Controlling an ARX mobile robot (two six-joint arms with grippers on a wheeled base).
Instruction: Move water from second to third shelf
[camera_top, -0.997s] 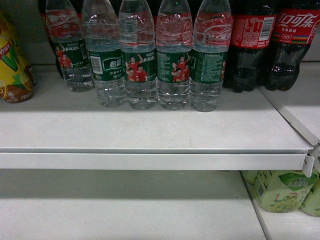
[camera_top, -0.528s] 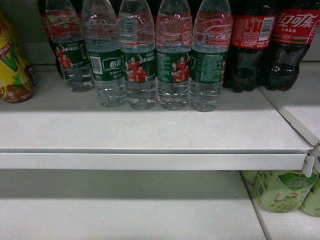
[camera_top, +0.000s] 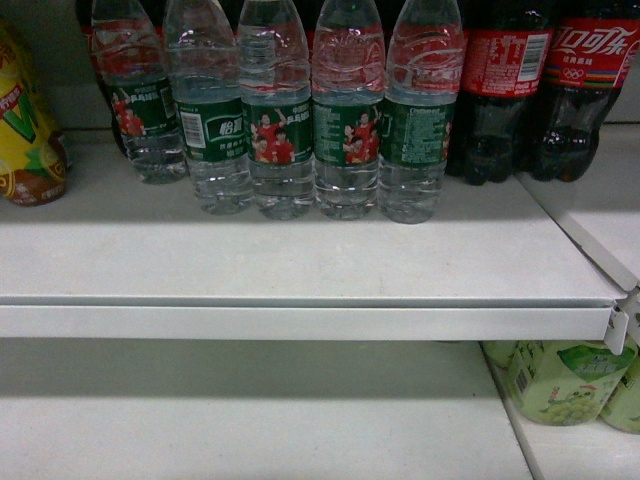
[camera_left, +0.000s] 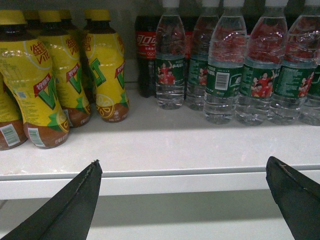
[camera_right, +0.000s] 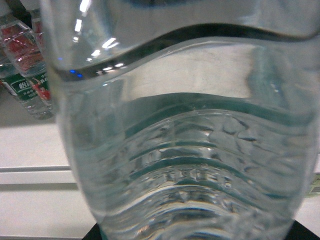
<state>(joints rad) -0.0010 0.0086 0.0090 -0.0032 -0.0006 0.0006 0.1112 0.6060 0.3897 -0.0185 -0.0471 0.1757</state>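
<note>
A water bottle (camera_right: 175, 140) fills the right wrist view — upright, apparently held. The left gripper (camera_left: 182, 200) gapes wide, below the shelf edge (camera_left: 160, 181).

Head view: five water bottles (camera_top: 347, 110), two cola bottles (camera_top: 590, 80), two green cartons (camera_top: 560, 380).

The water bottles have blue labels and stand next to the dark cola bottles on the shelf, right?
Not quite. The water bottles have green labels, not blue; the head view shows them clearly. The rest is right: they stand beside the dark cola bottles on the shelf.
</note>
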